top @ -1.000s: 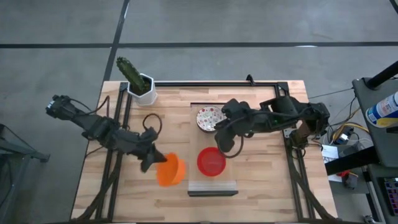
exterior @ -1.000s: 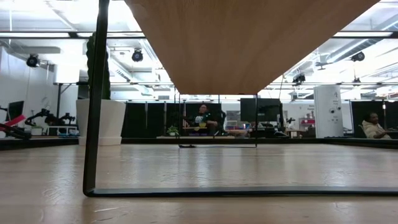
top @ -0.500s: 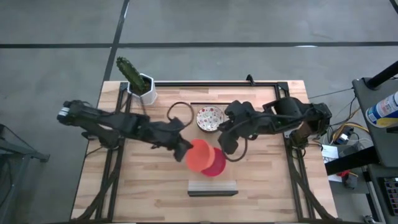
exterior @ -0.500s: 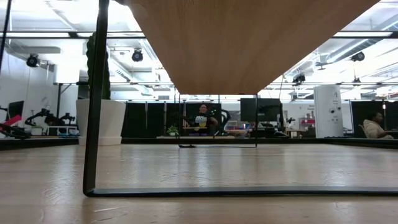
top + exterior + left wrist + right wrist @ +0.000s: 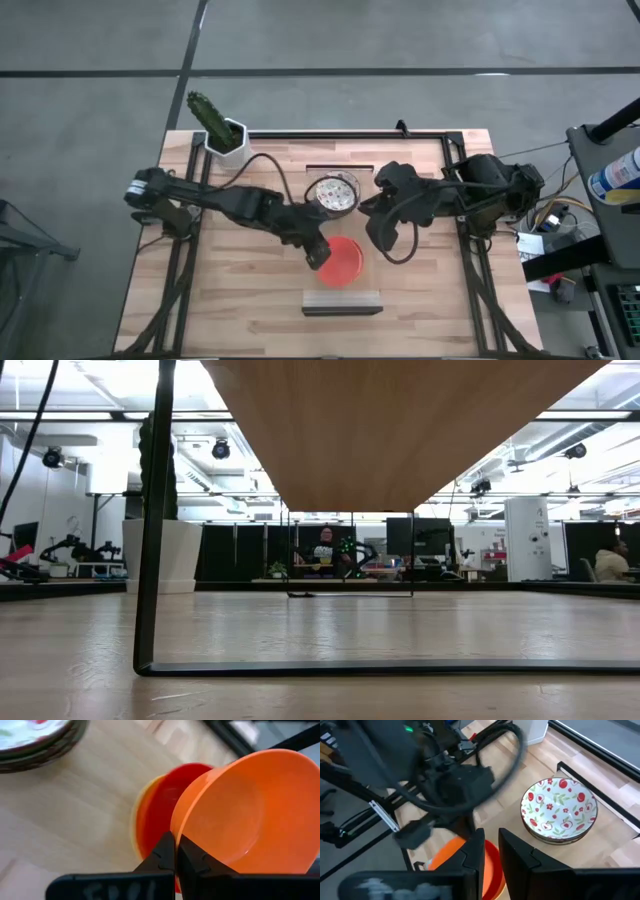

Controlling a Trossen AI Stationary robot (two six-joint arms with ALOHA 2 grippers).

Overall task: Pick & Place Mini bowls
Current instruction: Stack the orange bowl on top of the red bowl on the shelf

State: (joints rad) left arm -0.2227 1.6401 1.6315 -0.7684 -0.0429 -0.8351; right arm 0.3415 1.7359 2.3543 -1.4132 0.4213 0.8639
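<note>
— Biggest first? Wooden table (image 5: 250, 300), black rail frame (image 5: 345, 133) along the far edge, low clear tray (image 5: 340, 299) near the front middle.
— Then both dark arms, reaching in from each side toward the middle. White square pot with a cactus (image 5: 228, 140) at the far left corner, well apart from everything else.
— And the left gripper (image 5: 318, 254)?
— Over the near-left rim of the red bowl (image 5: 343, 260), pinching the orange bowl (image 5: 250, 815) by its rim. Fingers (image 5: 165, 857) pressed together on that rim, bowl tilted on edge, touching or almost touching the red one below; cannot tell which.
— Anything under the red?
— A thin yellow rim (image 5: 134, 827) peeking out beneath it in the left wrist view, so a yellow bowl nested below.
— Right gripper (image 5: 378, 232)?
— Hanging just beside the red bowl, on its right, holding nothing. Fingers (image 5: 474, 851) slightly spread, a narrow gap between them.
— Speckled bowls?
— Stacked (image 5: 333, 193) behind the red bowl, between the two grippers. Top one (image 5: 558, 807) white with red and green marks; darker rims of others visible underneath, count unclear.
</note>
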